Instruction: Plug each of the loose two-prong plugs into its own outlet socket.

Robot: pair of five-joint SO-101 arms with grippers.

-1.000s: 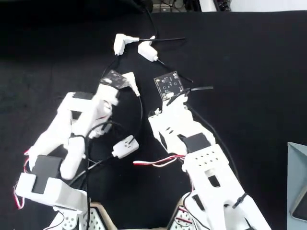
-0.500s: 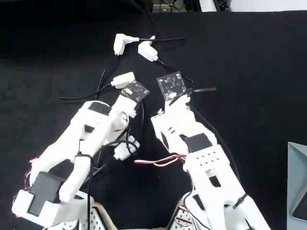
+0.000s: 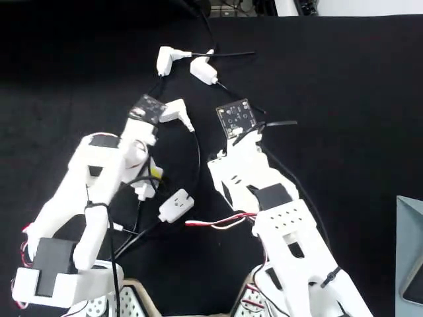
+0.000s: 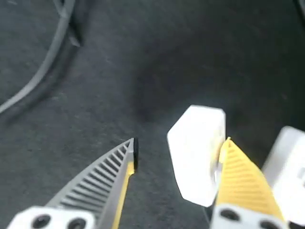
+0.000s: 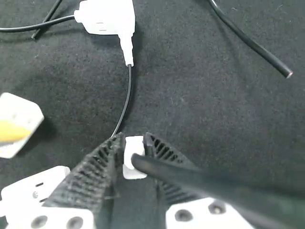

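Note:
A white plug (image 4: 198, 157) lies on the black cloth between the fingers of my open left gripper (image 4: 180, 142), against the yellow finger (image 4: 240, 176). From above, this gripper (image 3: 147, 109) sits just left of that plug (image 3: 175, 111). My right gripper (image 5: 133, 138) is shut on a small white plug (image 5: 133, 160) with a black cable; in the high view it (image 3: 236, 119) is at the table's middle. Two more white plugs (image 3: 165, 59) (image 3: 203, 70) lie at the back. A white outlet socket (image 3: 175, 206) rests between the arms.
Black cables (image 3: 197, 152) loop across the cloth between both arms. A loose cable end (image 3: 287, 122) sticks out beside the right gripper. A grey box (image 3: 410, 251) stands at the right edge. The cloth to the far left and right is bare.
My left arm swung right half a second ago and has come back left beside the plug, which shifted slightly. The socket near the arms shifted a little. The right arm stayed still.

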